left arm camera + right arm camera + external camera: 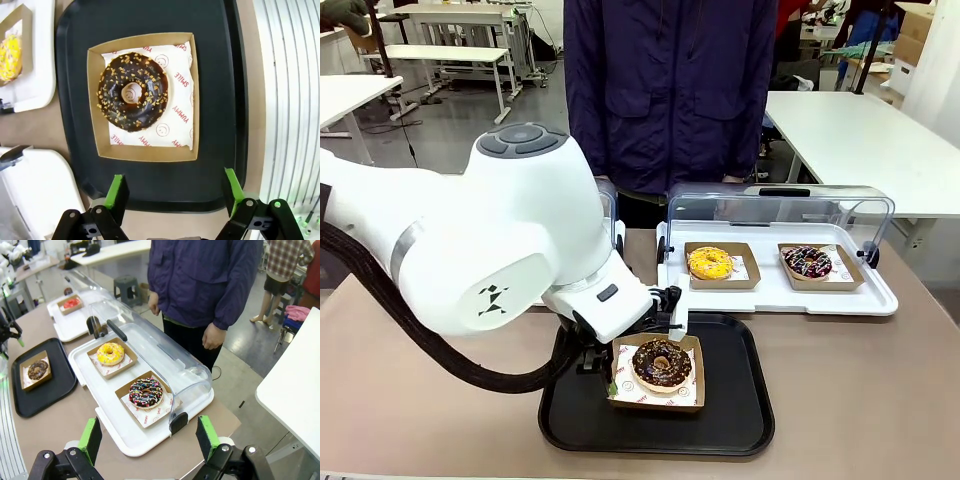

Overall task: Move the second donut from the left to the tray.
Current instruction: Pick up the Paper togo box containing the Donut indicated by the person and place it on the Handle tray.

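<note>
Nearest the front camera, the robot's left arm is seen bulking across the left half of the table, its wrist bent down toward the black tray. On that tray the chocolate donut is found, seated in its brown cardboard holder and lying flat on the tray's floor (slightly left of middle in the front view). The transfer is therefore judged to be done, with only a retreat left.

From the left wrist camera, the left gripper is shown released, green pads spread wide and empty, with the holder lying straight ahead of the jaws and apart from them; its sides sit roughly square to the line between the pads. A straight pull back would clear it.

Well off to the side, the right gripper is likewise held open and empty, facing the white tray carrying a yellow donut and a sprinkled donut.
</note>
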Controlling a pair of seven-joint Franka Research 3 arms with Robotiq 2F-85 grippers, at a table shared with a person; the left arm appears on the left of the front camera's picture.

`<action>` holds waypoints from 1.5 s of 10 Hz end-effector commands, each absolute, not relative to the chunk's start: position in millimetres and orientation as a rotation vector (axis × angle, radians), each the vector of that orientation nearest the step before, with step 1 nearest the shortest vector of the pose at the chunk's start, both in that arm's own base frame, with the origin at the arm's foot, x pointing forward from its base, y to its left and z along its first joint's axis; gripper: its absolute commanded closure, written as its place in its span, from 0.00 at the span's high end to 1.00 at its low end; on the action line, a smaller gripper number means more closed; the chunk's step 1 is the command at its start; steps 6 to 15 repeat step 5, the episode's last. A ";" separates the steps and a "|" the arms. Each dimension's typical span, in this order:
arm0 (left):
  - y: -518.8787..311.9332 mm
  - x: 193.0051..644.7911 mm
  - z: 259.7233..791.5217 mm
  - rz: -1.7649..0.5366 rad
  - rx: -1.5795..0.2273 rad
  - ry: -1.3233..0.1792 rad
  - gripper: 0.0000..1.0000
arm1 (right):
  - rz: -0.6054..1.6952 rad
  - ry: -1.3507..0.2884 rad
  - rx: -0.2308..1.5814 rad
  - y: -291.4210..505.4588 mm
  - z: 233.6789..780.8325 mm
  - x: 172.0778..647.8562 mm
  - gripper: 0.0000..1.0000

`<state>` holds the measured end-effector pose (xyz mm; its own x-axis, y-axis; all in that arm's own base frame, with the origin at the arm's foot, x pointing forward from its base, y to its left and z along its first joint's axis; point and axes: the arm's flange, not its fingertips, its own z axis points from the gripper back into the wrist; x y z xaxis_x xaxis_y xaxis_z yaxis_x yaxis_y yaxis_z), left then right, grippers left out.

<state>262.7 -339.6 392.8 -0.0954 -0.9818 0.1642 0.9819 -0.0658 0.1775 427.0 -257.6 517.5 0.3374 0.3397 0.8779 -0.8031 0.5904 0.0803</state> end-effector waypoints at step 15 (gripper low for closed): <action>-340.8 261.5 386.5 -1.632 0.010 -0.280 0.96 | 0.807 -0.960 0.567 -256.9 519.2 426.7 1.00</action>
